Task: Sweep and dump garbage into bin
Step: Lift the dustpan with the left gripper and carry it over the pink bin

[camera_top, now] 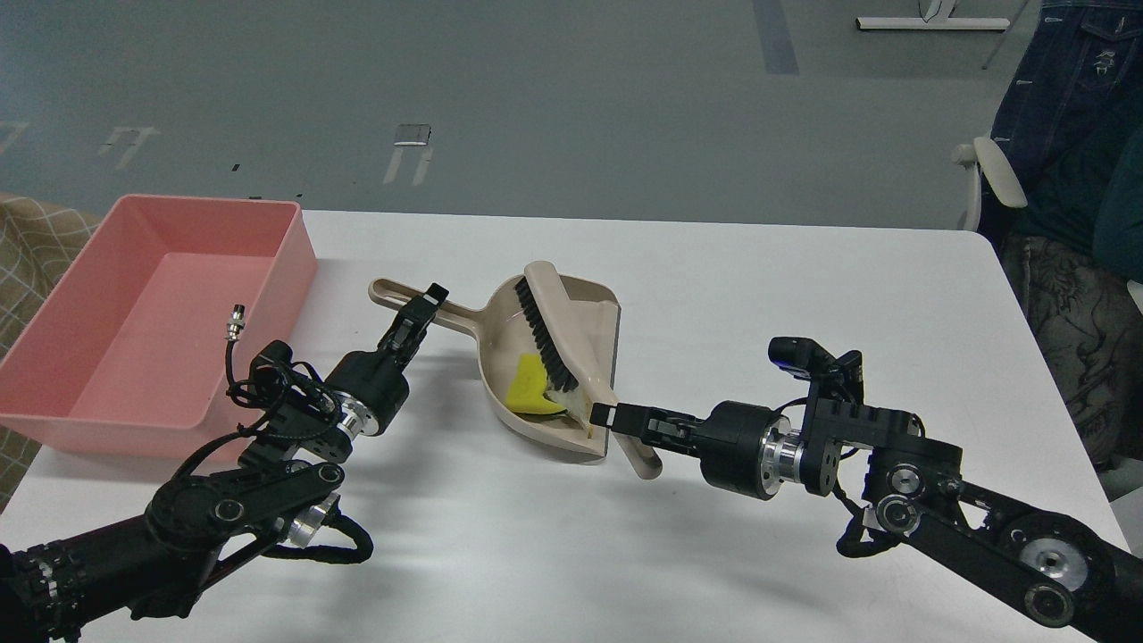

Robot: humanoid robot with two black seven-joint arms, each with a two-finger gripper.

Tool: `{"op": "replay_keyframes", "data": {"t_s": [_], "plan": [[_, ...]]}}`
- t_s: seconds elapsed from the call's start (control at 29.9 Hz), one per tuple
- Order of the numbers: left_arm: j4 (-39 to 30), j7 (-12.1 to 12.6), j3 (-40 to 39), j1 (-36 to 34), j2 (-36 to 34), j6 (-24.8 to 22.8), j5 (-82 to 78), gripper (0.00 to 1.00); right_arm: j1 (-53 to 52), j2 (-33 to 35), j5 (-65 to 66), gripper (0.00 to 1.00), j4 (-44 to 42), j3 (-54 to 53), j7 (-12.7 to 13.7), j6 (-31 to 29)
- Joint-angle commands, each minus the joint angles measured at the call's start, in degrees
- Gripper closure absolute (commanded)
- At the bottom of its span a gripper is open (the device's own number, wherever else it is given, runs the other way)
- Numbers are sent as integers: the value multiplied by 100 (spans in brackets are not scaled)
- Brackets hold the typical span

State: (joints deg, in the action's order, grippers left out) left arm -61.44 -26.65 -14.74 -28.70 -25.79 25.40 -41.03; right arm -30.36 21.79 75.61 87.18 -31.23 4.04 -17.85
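The beige dustpan [585, 308] lies on the white table with its handle [460, 314] pointing left. The yellow sponge piece [527, 386] lies inside the pan, against the black bristles of the long beige brush [546, 295]. I cannot make out the thin beige stick. The brush lies slanted across the pan. My right gripper [611, 416] is shut on the brush's handle at the pan's front lip. My left gripper [421, 311] is closed around the dustpan handle. The pink bin [295, 268] stands at the far left and looks empty.
The table's [768, 295] left edge lies close to the bin, with a checked fabric surface [36, 241] beyond it. A chair [991, 170] with dark clothes stands past the table's right edge. Bare tabletop extends behind the dustpan and in front of both arms.
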Motion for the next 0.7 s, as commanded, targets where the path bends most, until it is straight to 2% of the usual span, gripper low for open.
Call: {"op": "replay_keyframes", "data": {"t_s": [0.0,0.37,0.67], "plan": [[1,2,-63,4,21,0,42,100,-84,62,-20,100,36,-119,0,1],[-8,-86,-617,127,188,-333,402,100,-189,598,-318,100,-140,-1112,-17,-157],[-8,-135,-1153,110,478,-764,1114,100,-400,888,-881,100,-1053,-2009,-61,-157]]}}
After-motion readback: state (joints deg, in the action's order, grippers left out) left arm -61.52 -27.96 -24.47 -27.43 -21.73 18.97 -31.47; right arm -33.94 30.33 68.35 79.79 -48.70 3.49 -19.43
